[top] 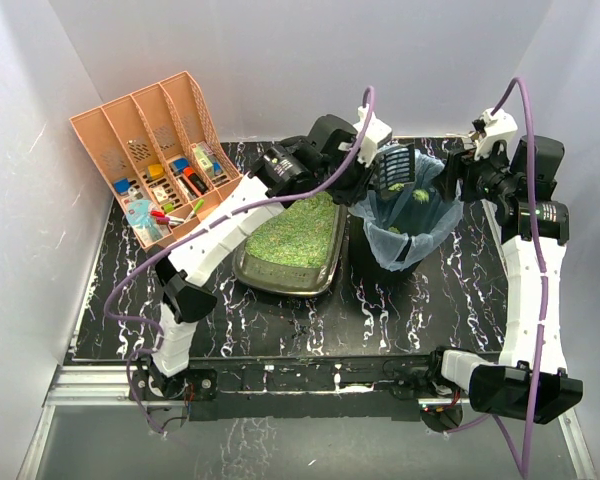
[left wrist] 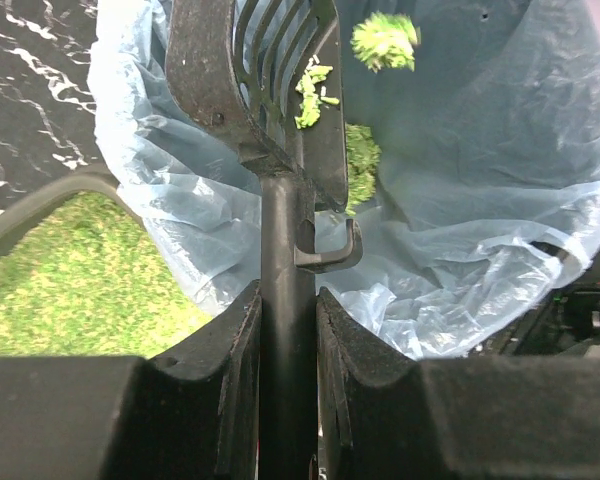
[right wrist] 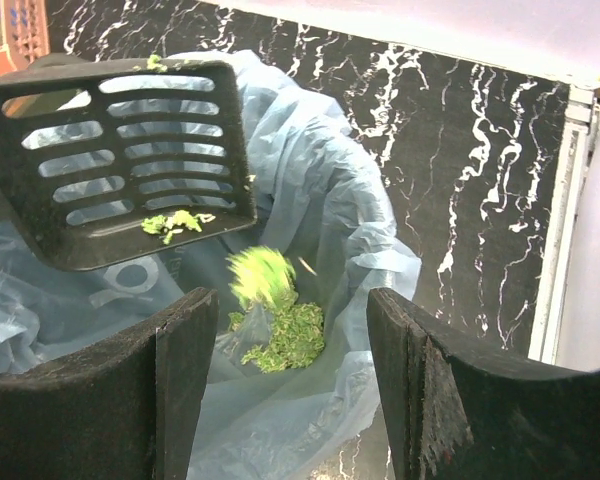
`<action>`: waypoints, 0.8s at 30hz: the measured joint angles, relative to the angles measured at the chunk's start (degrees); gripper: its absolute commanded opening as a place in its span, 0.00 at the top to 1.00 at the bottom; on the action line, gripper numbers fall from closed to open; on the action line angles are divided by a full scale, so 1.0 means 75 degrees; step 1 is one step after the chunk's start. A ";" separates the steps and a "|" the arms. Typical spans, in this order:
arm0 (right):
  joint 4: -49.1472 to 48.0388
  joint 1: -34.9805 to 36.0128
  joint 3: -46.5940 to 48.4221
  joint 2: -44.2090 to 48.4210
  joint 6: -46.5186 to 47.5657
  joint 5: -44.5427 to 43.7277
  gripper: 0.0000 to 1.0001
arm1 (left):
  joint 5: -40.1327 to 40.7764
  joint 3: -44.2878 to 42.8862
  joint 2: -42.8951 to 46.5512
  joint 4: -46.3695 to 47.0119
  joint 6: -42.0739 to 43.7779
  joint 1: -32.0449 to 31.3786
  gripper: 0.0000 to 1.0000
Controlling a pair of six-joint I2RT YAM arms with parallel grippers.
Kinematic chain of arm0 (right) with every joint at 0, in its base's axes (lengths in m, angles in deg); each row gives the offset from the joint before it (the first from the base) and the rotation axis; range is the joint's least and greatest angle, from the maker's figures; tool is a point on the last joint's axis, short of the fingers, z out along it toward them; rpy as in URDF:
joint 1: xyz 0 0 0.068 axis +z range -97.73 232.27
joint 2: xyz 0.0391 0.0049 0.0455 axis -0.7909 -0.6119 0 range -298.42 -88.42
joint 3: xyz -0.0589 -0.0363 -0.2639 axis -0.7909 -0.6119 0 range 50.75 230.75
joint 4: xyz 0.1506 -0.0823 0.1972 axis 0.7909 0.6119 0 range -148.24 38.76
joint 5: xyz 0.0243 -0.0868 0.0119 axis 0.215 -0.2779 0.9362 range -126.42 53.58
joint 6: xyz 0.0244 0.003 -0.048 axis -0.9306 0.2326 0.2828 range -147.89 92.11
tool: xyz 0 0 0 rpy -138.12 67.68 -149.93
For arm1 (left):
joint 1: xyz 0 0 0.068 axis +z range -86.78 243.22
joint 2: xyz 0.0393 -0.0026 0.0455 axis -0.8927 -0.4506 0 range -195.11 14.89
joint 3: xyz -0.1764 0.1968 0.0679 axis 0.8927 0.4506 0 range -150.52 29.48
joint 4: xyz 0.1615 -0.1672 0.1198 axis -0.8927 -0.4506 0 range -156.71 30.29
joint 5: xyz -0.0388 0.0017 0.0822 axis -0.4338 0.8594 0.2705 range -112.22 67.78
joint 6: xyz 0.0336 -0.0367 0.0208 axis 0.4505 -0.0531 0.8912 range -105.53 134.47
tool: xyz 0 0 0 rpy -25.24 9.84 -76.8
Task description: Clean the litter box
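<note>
Green litter fills the litter box, which sits on the black table just left of the bin with its blue bag. From above, the left fingers hold a black scoop over the bin. The right fingers hang by the bin's right side, and it is hard to tell from here how they stand.

In the left wrist view, the left fingers are clamped on the scoop handle. A green clump is in the air over the bag, and the litter box is beside it.

In the right wrist view, the right fingers are wide apart and hold nothing. They are above the bag, to the right of the tipped scoop.
</note>
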 measured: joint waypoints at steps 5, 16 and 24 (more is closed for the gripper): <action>-0.0108 -0.0085 0.0000 0.0000 -0.0128 -0.0370 0.34 | 0.0807 0.0073 -0.0003 0.0009 0.0621 -0.0309 1.00; -0.0143 -0.0154 0.0000 0.0000 -0.0300 -0.0679 0.34 | 0.2830 0.1183 0.0041 0.0903 0.2148 -0.1207 1.00; -0.0143 -0.0166 0.0000 0.0000 -0.0332 -0.0702 0.34 | 0.3433 0.1553 0.0388 0.1346 0.2699 -0.1201 1.00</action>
